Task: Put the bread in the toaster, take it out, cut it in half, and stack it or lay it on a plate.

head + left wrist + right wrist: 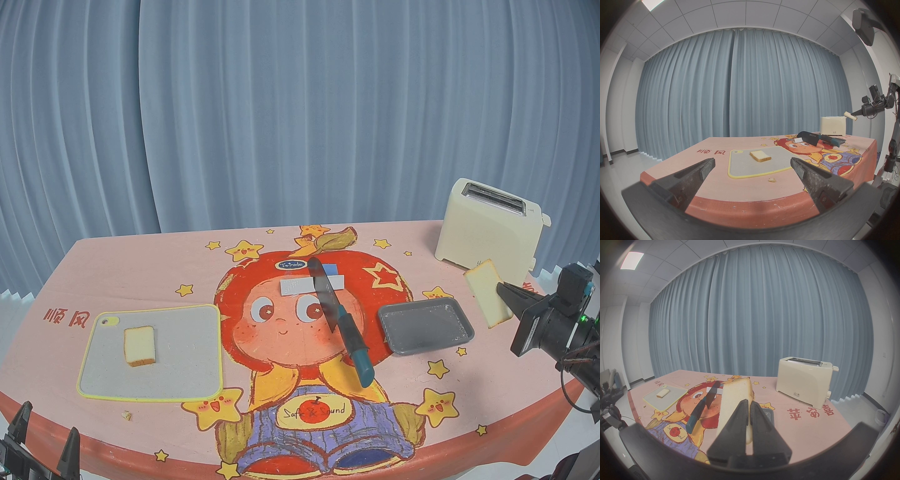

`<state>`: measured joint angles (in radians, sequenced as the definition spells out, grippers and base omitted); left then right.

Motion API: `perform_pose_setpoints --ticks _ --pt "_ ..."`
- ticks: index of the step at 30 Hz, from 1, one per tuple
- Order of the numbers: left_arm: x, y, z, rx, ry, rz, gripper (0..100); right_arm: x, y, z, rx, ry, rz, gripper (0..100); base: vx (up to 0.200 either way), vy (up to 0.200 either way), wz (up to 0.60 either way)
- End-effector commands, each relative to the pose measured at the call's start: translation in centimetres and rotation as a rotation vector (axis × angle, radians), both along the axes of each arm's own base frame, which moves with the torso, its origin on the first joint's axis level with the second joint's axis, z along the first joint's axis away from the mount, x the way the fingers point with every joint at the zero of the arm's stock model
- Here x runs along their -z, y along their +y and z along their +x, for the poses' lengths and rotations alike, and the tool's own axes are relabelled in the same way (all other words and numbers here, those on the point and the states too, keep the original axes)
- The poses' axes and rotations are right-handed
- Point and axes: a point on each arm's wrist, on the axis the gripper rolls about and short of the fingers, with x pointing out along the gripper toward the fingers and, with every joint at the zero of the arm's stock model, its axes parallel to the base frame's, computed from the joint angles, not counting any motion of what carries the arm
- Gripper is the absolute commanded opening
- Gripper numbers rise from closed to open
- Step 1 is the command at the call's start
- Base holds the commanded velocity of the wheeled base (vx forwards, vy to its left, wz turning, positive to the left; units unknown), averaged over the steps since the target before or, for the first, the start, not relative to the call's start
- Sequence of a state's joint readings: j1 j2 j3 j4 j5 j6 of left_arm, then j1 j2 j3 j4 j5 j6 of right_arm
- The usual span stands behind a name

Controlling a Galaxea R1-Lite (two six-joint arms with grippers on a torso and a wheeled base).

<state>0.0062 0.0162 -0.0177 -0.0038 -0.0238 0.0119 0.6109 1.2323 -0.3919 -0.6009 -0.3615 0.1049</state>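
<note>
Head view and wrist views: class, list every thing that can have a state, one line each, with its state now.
Toaster, upright, no bread in its slot.
Bread slice, held in the air by the right pincer.
Right pincer, shut on the bread slice.
Left pincer, open, holding nothing.
Bread piece, lying on the cutting board.
Knife, lying flat on the table, unheld.
Grey tray, flat on the table, no bread on it.

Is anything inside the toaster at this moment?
No bread sticks out of the toaster; the depth of its slot is hidden by its walls. One slice is held by the right end effector near the toaster, another piece lies on the cutting board.
</note>
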Motion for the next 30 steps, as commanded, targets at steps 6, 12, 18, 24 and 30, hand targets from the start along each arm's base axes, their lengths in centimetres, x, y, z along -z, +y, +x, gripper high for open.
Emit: perform_pose_setpoints --ticks 6,12,18,24,30 --pt "0.5 0.0 0.0 -0.001 0.001 0.0 100 0.7 -1.4 0.9 0.072 0.037 -0.015 0 0.0 0.0 0.0" --pt "0.5 0.0 0.0 -0.001 0.001 0.0 100 2.2 -0.7 2.0 0.068 0.102 -0.041 0 0.0 0.0 0.0" --pt "0.5 0.0 0.0 -0.001 0.001 0.0 100 3.1 0.2 3.4 0.091 0.172 0.034 0 0.0 0.0 0.0" --pt "0.5 0.0 0.0 -0.001 0.001 0.0 100 3.6 0.8 3.7 0.077 0.194 0.024 0 0.0 0.0 0.0" --pt "0.5 0.0 0.0 -0.001 0.001 0.002 100 1.6 1.0 4.6 0.077 0.13 0.049 0 0.0 0.0 0.0"
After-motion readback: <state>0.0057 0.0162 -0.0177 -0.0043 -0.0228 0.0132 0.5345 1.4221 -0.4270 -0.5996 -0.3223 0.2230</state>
